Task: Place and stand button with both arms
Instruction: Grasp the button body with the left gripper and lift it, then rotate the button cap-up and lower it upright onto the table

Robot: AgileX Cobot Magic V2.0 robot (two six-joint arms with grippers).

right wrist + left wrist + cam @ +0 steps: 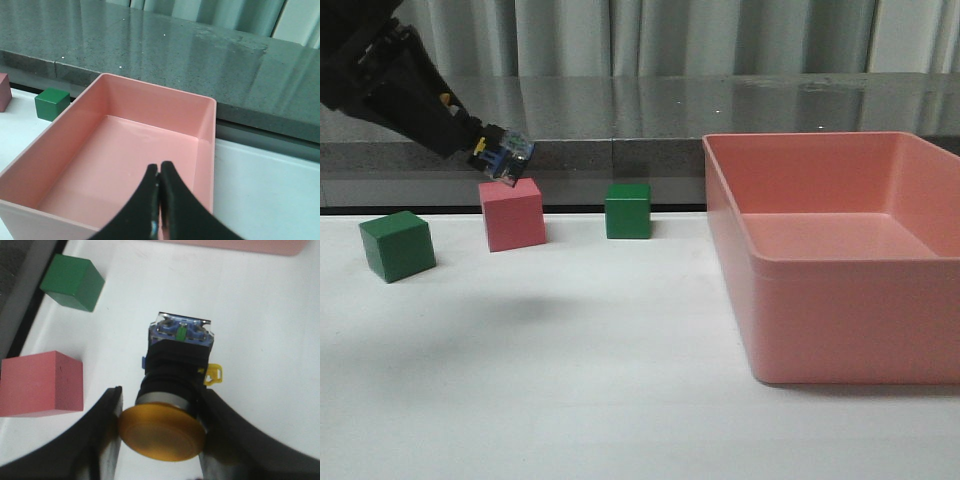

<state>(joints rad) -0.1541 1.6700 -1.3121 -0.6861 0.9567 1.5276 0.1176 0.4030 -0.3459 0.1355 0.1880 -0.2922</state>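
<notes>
Front view: left hand [498, 158] raised off the table [570, 380] at upper left, clamped on the button [502, 157], clear base block pointing down and to the right, tilted, just above the top back edge of the pink cube [513, 214]. Not possible to tell whether base and cube touched. Faint shadow on the bare table in front of that cube. One green cube [397, 245] near the table's left edge, a second green cube [627, 210] right of the pink one, each set apart from its neighbour by a strip of bare white. Wide open room across the front and middle of the table. Large pink bin [840, 320] filling the right side, near wall close to the front edge, left wall well apart from the cubes.

Left wrist view: yellow cap [162, 432] and silver collar gripped between the two black fingers [107, 440], black body and clear base [181, 331] jutting out past the fingertips. Pink cube [42, 384] and one green cube [72, 282] off to one side by the table's back edge, white table beyond the base.

Right wrist view: right hand [159, 192] pressed shut on nothing, fingertips meeting, hovering over the bin [207, 150] near its rim. Green cube [52, 103] outside the bin's far corner.
</notes>
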